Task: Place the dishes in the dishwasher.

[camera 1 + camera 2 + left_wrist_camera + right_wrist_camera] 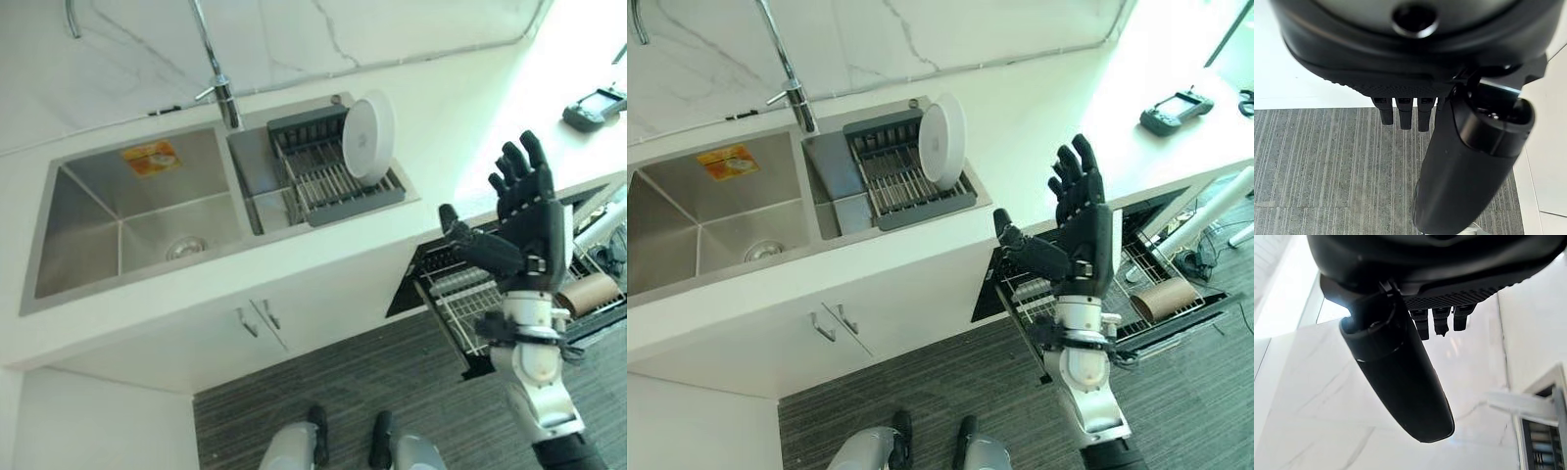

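Observation:
A white plate (369, 137) stands on edge at the right end of a grey dish rack (328, 176) set over the sink's right basin. My right hand (524, 220) is raised in front of the counter, to the right of the rack, open with straight fingers and its thumb (1400, 377) spread, holding nothing. Below it the dishwasher (460, 294) stands open with its wire rack (1038, 299) pulled out. My left hand (1449, 147) hangs over the striped floor, fingers straight, open and empty.
A steel sink (127, 225) with a tall faucet (220, 83) fills the counter's left. A brown roll (588, 292) lies on the pulled-out rack. A dark handheld device (595, 106) rests on the counter at the right. White cabinet doors (260, 318) are below the sink.

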### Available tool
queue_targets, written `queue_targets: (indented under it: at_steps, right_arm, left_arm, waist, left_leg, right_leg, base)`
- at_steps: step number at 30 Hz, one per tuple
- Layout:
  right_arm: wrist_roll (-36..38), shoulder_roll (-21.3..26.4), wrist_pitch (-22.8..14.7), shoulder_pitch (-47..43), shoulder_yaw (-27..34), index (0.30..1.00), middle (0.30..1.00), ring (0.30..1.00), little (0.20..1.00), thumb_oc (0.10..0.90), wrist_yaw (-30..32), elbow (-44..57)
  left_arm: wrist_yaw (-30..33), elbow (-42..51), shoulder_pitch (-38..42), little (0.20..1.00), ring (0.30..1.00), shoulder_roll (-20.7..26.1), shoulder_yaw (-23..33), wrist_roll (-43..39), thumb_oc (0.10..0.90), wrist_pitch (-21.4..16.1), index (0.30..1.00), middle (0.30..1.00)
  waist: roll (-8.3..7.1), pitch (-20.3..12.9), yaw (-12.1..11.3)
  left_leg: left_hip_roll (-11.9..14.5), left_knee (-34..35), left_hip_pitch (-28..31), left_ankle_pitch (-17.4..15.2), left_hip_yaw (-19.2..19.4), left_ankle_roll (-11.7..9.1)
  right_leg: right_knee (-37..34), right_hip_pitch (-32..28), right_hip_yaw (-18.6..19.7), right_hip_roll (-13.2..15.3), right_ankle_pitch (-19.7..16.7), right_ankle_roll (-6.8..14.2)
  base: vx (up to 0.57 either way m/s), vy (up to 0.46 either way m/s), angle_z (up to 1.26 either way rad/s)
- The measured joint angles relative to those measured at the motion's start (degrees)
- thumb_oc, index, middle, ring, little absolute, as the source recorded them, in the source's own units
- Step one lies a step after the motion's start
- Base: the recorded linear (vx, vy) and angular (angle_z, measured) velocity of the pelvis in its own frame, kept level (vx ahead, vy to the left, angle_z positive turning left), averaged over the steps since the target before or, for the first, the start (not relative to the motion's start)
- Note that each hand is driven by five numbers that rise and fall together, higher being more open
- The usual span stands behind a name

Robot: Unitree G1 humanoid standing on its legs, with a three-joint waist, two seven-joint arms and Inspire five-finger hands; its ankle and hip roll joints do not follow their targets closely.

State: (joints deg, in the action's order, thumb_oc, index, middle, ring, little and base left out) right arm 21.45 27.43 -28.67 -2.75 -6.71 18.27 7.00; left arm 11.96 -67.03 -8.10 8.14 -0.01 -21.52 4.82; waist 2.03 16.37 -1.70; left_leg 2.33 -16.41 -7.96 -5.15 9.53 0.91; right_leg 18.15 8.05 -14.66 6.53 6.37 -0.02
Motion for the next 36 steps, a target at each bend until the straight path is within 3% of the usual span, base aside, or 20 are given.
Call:
queue_targets:
  at_steps: [6, 11, 12, 13, 14, 15, 17, 20, 21, 22, 23, 24, 25, 27, 29, 30, 31, 32, 33, 36]
  right_arm:
    - [1.0, 0.8, -0.1, 0.4, 0.1, 0.900, 0.900, 0.900, 0.900, 0.800, -2.7, 0.0]
    - [3.5, 0.8, 0.0, 0.3, -0.7, 0.900, 0.900, 0.900, 0.900, 0.800, -4.7, 0.0]
    - [3.4, 0.4, 0.1, 0.3, -1.0, 0.900, 0.900, 0.900, 0.900, 0.800, -4.6, 0.0]
    - [3.3, 0.0, 0.1, 0.4, -1.0, 0.900, 0.900, 0.900, 0.900, 0.800, -4.5, 0.0]
    - [3.3, -0.5, 0.2, -0.7, -2.1, 0.900, 0.900, 0.900, 0.900, 0.800, -4.0, 0.0]
    - [3.3, -0.6, 0.3, -0.9, -2.8, 0.900, 0.900, 0.900, 0.900, 0.800, -3.7, 0.0]
    - [3.3, -0.6, 0.5, -0.8, -2.8, 0.900, 0.900, 0.900, 0.900, 0.800, -3.2, 0.0]
    - [3.3, -0.7, 0.6, -2.2, -2.4, 0.900, 0.900, 0.900, 0.900, 0.800, -3.7, 0.1]
    - [3.3, -2.1, 0.6, -2.2, -2.1, 0.900, 0.900, 0.900, 0.900, 0.800, -3.5, 0.1]
    - [3.3, -2.6, 0.4, -2.5, -1.9, 0.900, 0.900, 0.900, 0.900, 0.800, -3.5, -0.3]
    - [3.4, -4.5, 0.7, -1.8, -2.8, 0.900, 0.900, 0.900, 0.900, 0.800, -3.3, -0.7]
    - [3.4, -4.4, 0.7, -0.7, -3.5, 0.900, 0.900, 0.900, 0.900, 0.800, -3.4, -0.2]
    - [3.3, -4.3, 0.6, -0.4, -3.9, 0.900, 0.900, 0.900, 0.900, 0.800, -4.1, 0.1]
    - [3.3, -3.3, 0.2, -2.8, -4.2, 0.900, 0.900, 0.900, 0.900, 0.800, -6.5, 0.2]
    - [3.5, -1.9, 1.3, -3.9, -4.3, 0.900, 0.900, 0.900, 0.900, 0.800, -7.1, 0.1]
    - [3.5, -2.4, 1.9, -4.3, -5.0, 0.900, 0.900, 0.900, 0.900, 0.800, -6.7, -0.2]
    - [3.4, -4.2, 1.7, -4.8, -5.2, 0.900, 0.900, 0.900, 0.900, 0.800, -6.6, -0.2]
    - [3.4, -2.9, 1.6, -6.6, -4.8, 0.900, 0.900, 0.900, 0.900, 0.800, -6.4, -0.2]
    - [3.4, -2.8, 1.8, -7.3, -4.9, 0.900, 0.900, 0.900, 0.900, 0.800, -6.3, 0.0]
    - [3.5, -1.4, 1.9, -7.1, -4.8, 0.900, 0.900, 0.900, 0.900, 0.800, -7.5, 1.8]
  left_arm:
    - [0.0, 0.2, 0.5, 0.900, 0.900, -0.1, 0.2, -0.1, 0.800, -0.7, 0.900, 0.900]
    - [0.1, 0.0, 0.4, 0.900, 0.900, 0.3, 0.1, -0.6, 0.800, -1.1, 0.900, 0.900]
    - [0.1, 0.2, 0.4, 0.900, 0.900, 0.4, 0.2, -0.2, 0.800, -1.0, 0.900, 0.900]
    - [0.1, 0.7, 0.4, 0.900, 0.900, 0.4, 0.0, -0.1, 0.800, -0.6, 0.900, 0.900]
    - [0.2, 1.1, 0.0, 0.900, 0.900, 0.2, -0.8, 0.0, 0.800, 0.2, 0.900, 0.900]
    - [0.4, 1.1, -0.4, 0.900, 0.900, -0.1, -0.6, 0.6, 0.800, 0.6, 0.900, 0.900]
    - [0.4, -0.7, 0.1, 0.900, 0.900, -0.1, -0.1, 2.2, 0.800, 1.3, 0.900, 0.900]
    - [0.2, -4.8, 0.0, 0.900, 0.900, -0.6, 1.0, 2.5, 0.800, 1.1, 0.900, 0.900]
    - [0.3, -4.4, 0.4, 0.900, 0.900, -0.4, 1.7, 4.0, 0.800, 0.9, 0.900, 0.900]
    - [0.2, -4.5, 1.4, 0.900, 0.900, -0.7, 1.9, 4.3, 0.800, 0.5, 0.900, 0.900]
    - [0.4, -4.6, 2.9, 0.900, 0.900, 0.6, 1.4, 4.3, 0.800, -0.5, 0.900, 0.900]
    - [0.4, -4.4, 3.2, 0.900, 0.900, 1.0, 1.0, 4.2, 0.800, -1.2, 0.900, 0.900]
    - [0.5, -3.2, 3.3, 0.900, 0.900, 1.1, -0.3, 3.8, 0.800, -1.5, 0.900, 0.900]
    - [0.4, 0.1, 4.6, 0.900, 0.900, 1.7, 0.3, 2.5, 0.800, -0.9, 0.900, 0.900]
    - [1.2, 1.1, 6.3, 0.900, 0.900, 2.9, -0.9, 0.8, 0.800, -1.0, 0.900, 0.900]
    - [1.3, 1.2, 6.7, 0.900, 0.900, 3.8, -0.6, -0.4, 0.800, -1.1, 0.900, 0.900]
    - [1.2, 1.2, 6.8, 0.900, 0.900, 5.5, 0.4, -0.6, 0.800, -1.1, 0.900, 0.900]
    - [1.3, 0.6, 5.7, 0.900, 0.900, 4.7, 0.0, -0.5, 0.800, -1.1, 0.900, 0.900]
    - [1.4, -0.7, 5.4, 0.900, 0.900, 3.7, 0.0, 0.0, 0.800, -1.1, 0.900, 0.900]
    - [1.4, -1.7, 2.1, 0.900, 0.900, 1.1, 0.1, 0.5, 0.800, -1.0, 0.900, 0.900]
  waist:
    - [0.54, -1.2, 0.5]
    - [-0.43, -1.7, -0.2]
    - [-0.62, -1.7, -0.3]
    - [-0.86, -1.5, -0.2]
    - [-0.43, -1.9, -0.3]
    - [1.03, -2.1, -0.8]
    - [0.59, -1.9, -1.5]
    - [0.58, -1.8, -2.5]
    - [-0.05, -1.7, -2.9]
    - [1.21, -1.2, -2.6]
    - [0.40, 0.4, -2.9]
    - [-0.02, 0.5, -2.4]
    - [0.85, 0.7, -2.0]
    - [3.06, 0.9, -1.9]
    - [4.31, 1.9, -2.7]
    - [1.49, 2.8, -3.7]
    - [-3.63, 2.9, -2.9]
    - [-0.43, 1.8, -4.7]
    - [-0.24, 2.2, -6.0]
    - [-0.02, 1.6, -6.0]
  left_leg:
    - [1.2, 2.4, 2.3, 1.9, 0.5, -1.2]
    - [2.0, 3.5, 4.9, 3.8, -0.2, -3.7]
    - [2.6, -2.5, 1.9, 3.8, 0.0, -4.0]
    - [2.4, -3.5, 1.4, 2.9, -0.2, -3.5]
    - [-1.5, -0.4, 0.1, 0.4, -4.0, -3.0]
    - [-2.8, 1.1, -2.0, 0.3, -4.8, -2.6]
    - [-1.1, 2.0, -6.9, 1.1, -4.4, -3.2]
    - [-4.4, 0.0, -2.8, -1.7, -5.1, 1.6]
    - [-6.4, 1.0, -1.8, -1.4, -5.7, 4.9]
    - [-7.6, 2.6, -0.5, -0.5, -5.8, 9.1]
    - [-8.1, 1.3, 1.8, 1.0, -6.7, 8.0]
    - [-9.1, 0.0, 2.4, 0.1, -6.8, 8.7]
    - [-9.4, -0.3, 2.8, -1.0, -6.5, 8.6]
    - [-8.6, -0.5, 0.5, -1.3, -6.0, 8.9]
    - [-8.3, 0.8, 1.3, -0.8, -5.6, 7.5]
    - [-9.7, -2.7, 0.5, 1.6, -5.6, -2.5]
    - [-12.0, -10.6, -3.9, 0.5, -4.9, -2.2]
    - [-0.6, -8.0, -4.3, -3.1, -8.3, -0.2]
    - [-1.3, -6.7, -2.9, -3.3, -6.9, -1.0]
    - [-2.0, -5.2, -1.8, -3.2, -7.2, -0.5]
  right_leg:
    - [2.6, 0.6, 0.3, -1.2, 2.3, -1.7]
    - [6.2, -0.5, 0.2, -2.3, 5.8, -4.2]
    - [6.5, -1.1, -0.5, -2.3, 6.7, -5.2]
    - [6.3, -1.7, -0.9, -2.2, 6.3, -4.8]
    - [5.2, -1.8, -0.5, -2.8, 6.0, -4.8]
    - [2.7, -2.7, -0.6, -5.3, 5.6, -4.1]
    - [0.2, -4.6, -2.3, -7.0, 5.5, -3.9]
    - [-1.8, -6.7, 0.8, -8.2, 5.6, -4.1]
    - [-3.8, -7.7, 1.9, -8.1, 5.4, -2.8]
    - [2.0, -6.2, 0.4, -8.1, 4.6, -1.2]
    - [25.7, 3.2, -1.9, -2.4, 3.8, 1.9]
    - [33.0, 6.6, -2.1, 1.1, 4.3, 2.2]
    - [31.8, 7.8, -1.7, 3.2, 6.0, 2.1]
    - [8.6, 9.4, 0.5, 3.1, 4.7, 4.8]
    - [2.8, 10.2, 2.4, 1.9, 2.6, 2.2]
    - [-0.9, 6.8, 1.8, 1.2, -0.7, -2.0]
    - [-2.8, 4.4, 2.8, 5.4, -3.5, -4.8]
    - [-2.2, 2.2, 0.3, 3.5, -7.5, 3.4]
    - [1.8, 2.7, -0.2, 4.1, -3.0, 4.1]
    - [-0.3, 0.4, -0.4, 3.9, -2.8, 3.8]
  base:
    - [0.01, -0.208, -0.08]
    - [0.08, -0.170, 0.00]
    - [0.13, 0.056, 0.21]
    - [0.17, 0.165, 0.13]
    - [0.19, 0.157, -0.10]
    - [0.29, 0.197, -0.28]
    - [0.37, 0.316, -0.25]
    - [0.37, 0.336, -0.49]
    - [0.22, 0.269, -0.18]
    - [0.08, 0.160, -0.19]
    - [0.04, -0.002, 0.07]
    - [-0.02, -0.050, 0.15]
    - [-0.03, -0.118, 0.16]
    - [-0.01, -0.181, -0.12]
    - [0.01, -0.215, -0.18]
    - [0.04, -0.195, 0.16]
    - [0.05, -0.127, 0.15]
    - [0.16, -0.168, 0.21]
    - [0.15, -0.127, 0.06]
    - [0.10, -0.095, 0.13]
